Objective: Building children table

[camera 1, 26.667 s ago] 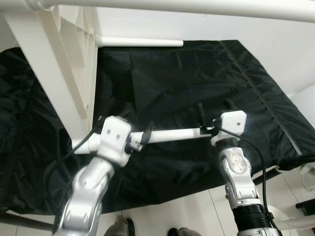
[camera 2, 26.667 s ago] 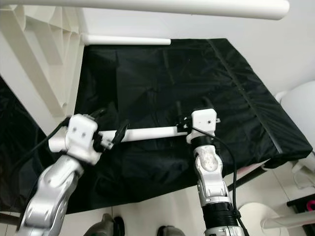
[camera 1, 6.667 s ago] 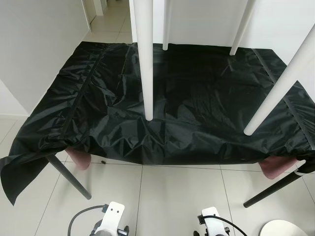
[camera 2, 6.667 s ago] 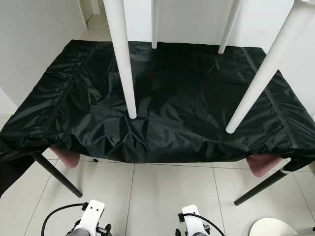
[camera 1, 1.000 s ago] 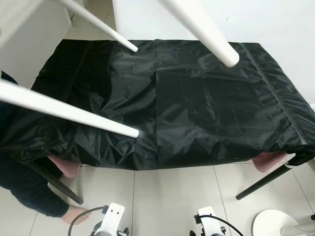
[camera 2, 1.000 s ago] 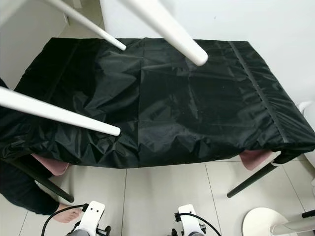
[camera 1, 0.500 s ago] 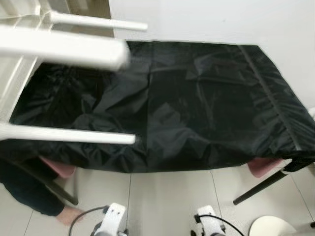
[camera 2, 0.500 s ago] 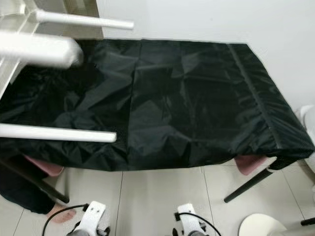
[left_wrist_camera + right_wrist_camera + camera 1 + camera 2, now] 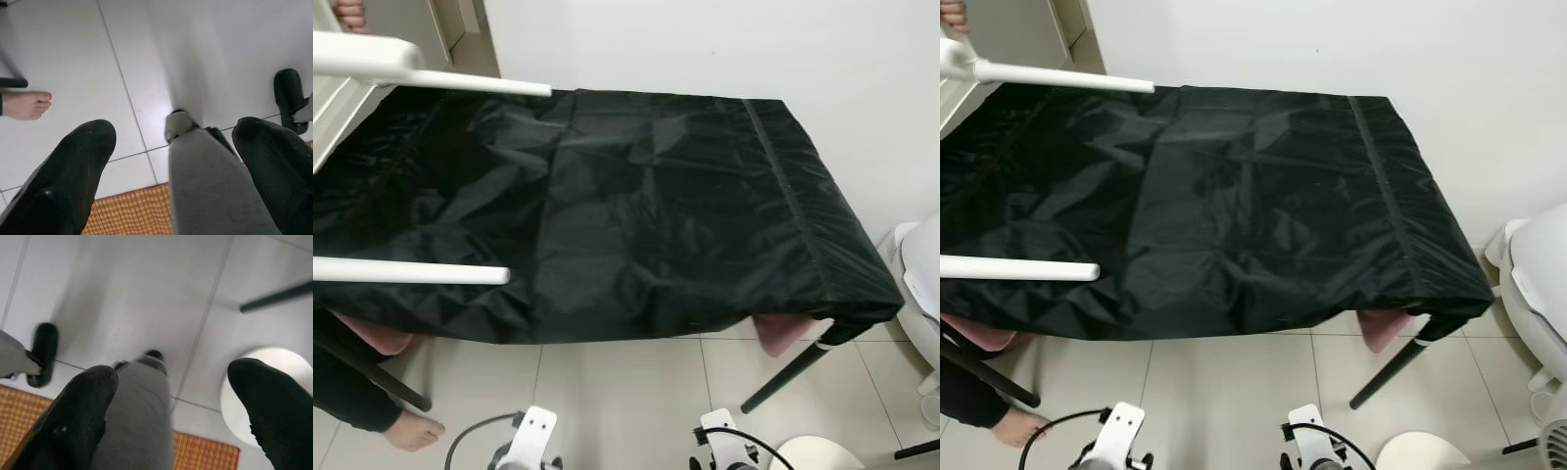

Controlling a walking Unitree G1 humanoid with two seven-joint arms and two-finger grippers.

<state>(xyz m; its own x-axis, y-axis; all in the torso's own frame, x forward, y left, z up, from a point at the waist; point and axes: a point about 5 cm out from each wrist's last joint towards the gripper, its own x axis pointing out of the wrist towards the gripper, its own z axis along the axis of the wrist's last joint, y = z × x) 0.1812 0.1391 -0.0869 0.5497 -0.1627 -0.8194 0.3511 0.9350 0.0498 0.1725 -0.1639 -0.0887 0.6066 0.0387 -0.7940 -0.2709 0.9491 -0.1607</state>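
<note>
With our left gripper (image 9: 171, 166) and right gripper (image 9: 168, 396) hanging spread and empty above the floor tiles, we judge that the white children's table (image 9: 372, 64), tipped sideways over the black-draped worktable (image 9: 636, 196), could slip or strike the person's bare foot (image 9: 411, 429).

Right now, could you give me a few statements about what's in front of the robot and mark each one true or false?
1. A black cloth covers the table. True.
2. Two white table legs reach over the cloth from the robot's left. True.
3. Both grippers grip a white leg. False: the left gripper and right gripper hang open over the tiled floor.
4. A bare foot rests on the floor. True.
5. The cloth is red. False: black.
</note>
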